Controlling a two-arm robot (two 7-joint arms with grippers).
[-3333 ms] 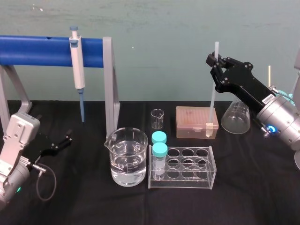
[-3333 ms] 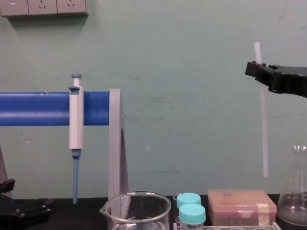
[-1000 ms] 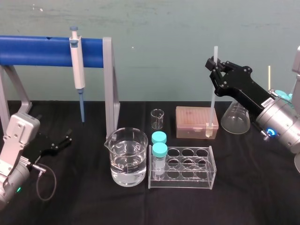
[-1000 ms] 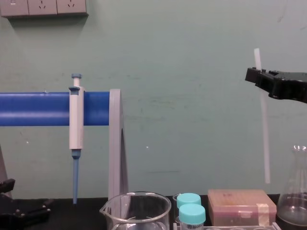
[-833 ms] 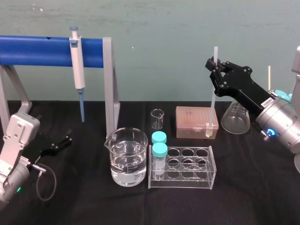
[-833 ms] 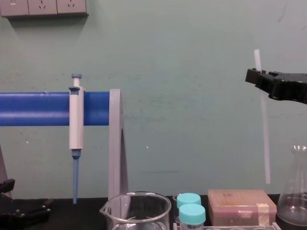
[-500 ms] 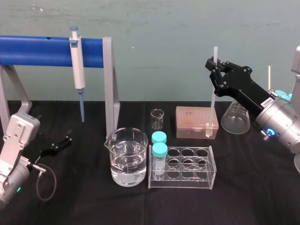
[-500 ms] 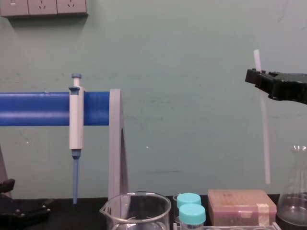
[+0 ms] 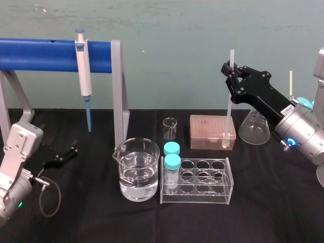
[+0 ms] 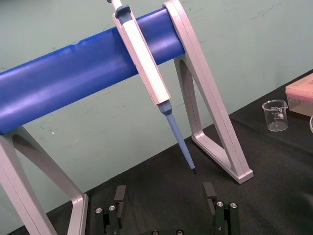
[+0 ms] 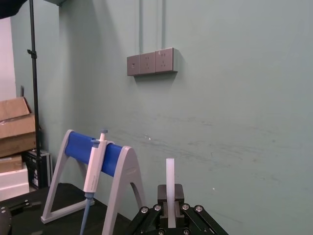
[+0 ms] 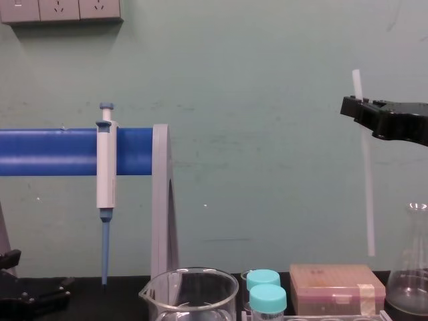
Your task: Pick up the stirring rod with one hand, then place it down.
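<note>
One thin translucent-white stirring rod (image 12: 365, 174) hangs near-upright, pinched in the right gripper (image 9: 232, 70). It sits slightly lower than earlier; left gripper (image 10: 165, 196) parked, spread.

pipette (image 9: 83, 71): you see it hanging upright on the blue stand (image 9: 40, 54), at the left.
large beaker (image 9: 135, 169): clear liquid inside, just left of the tube rack (image 9: 202, 179).
vials (image 9: 172, 164): two teal-capped, in the rack's left end.
small beaker (image 9: 170, 128): behind your vials.
tip box (image 9: 212, 130): behind the rack, with the flask (image 9: 253, 127) to its right.

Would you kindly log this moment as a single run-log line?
right end effector: shut on stirring rod, near-upright, off table | left end effector: open, parked
</note>
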